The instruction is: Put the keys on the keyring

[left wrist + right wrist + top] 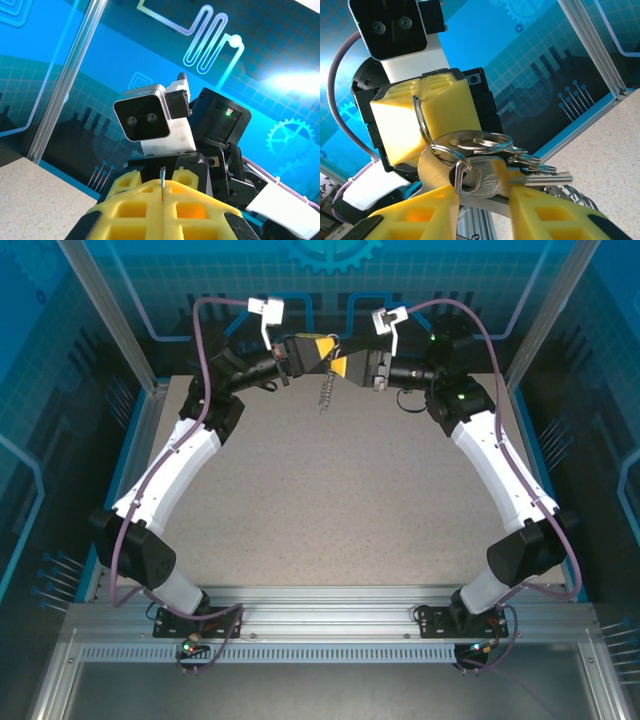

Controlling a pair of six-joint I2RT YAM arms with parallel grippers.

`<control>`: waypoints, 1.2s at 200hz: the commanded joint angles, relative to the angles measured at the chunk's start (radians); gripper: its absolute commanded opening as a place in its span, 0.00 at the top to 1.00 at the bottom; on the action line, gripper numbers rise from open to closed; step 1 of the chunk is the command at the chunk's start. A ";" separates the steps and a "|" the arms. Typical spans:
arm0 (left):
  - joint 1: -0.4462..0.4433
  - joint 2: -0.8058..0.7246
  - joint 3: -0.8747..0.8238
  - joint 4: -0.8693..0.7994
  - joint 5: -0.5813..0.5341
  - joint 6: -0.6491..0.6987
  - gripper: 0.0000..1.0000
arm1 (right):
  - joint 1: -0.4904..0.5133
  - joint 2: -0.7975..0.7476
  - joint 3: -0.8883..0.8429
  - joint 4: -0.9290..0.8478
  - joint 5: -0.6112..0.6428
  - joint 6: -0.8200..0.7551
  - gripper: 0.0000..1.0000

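Left tool (322, 346) pinches the keyring (475, 141), both arms raised, facing right tool (338, 367)

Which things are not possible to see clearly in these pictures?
1. Right wrist view: whether the right gripper clamps the key or just flanks it; the key's head covers the contact.
2. Left wrist view: most of the keyring; the shut fingers of the left gripper cover it, leaving a metal sliver.
3. Top view: key and keyring between the grippers, and the links of the chain, are too small.
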 commanded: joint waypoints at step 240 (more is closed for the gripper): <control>-0.006 -0.037 0.006 0.021 -0.050 0.023 1.00 | 0.084 -0.289 -0.147 -0.298 0.569 -0.323 0.53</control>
